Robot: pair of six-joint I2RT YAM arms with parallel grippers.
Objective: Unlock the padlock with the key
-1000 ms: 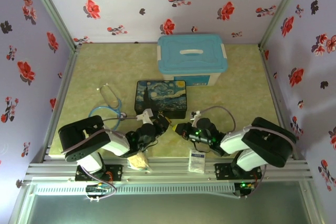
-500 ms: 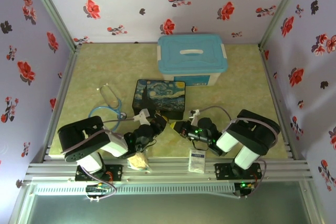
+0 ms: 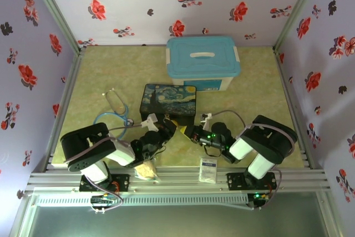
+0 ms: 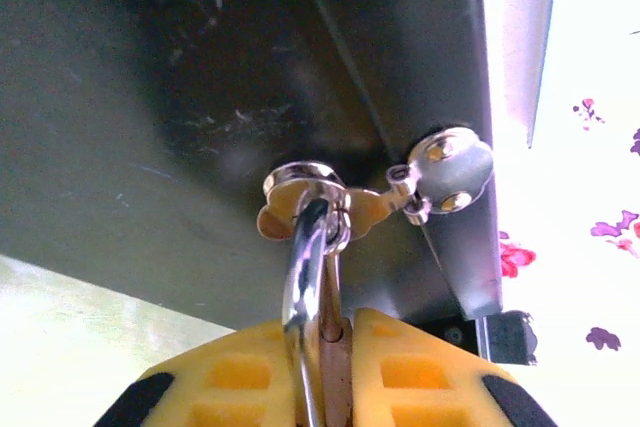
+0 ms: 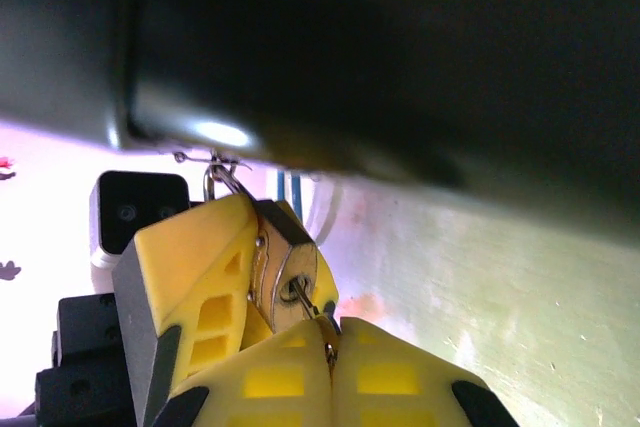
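Ideally, the key (image 5: 312, 312), pinched in the closed right claw (image 5: 328, 347) with its tip at the keyhole low in the frame's centre, was to be pushed home squarely before being turned, while the padlock (image 5: 285, 267) was gripped firmly by the left claw (image 4: 335, 337).

padlock (image 5: 285, 272) on box (image 3: 169, 101) front | key (image 5: 306, 300) in padlock | bin (image 3: 203, 62) behind box
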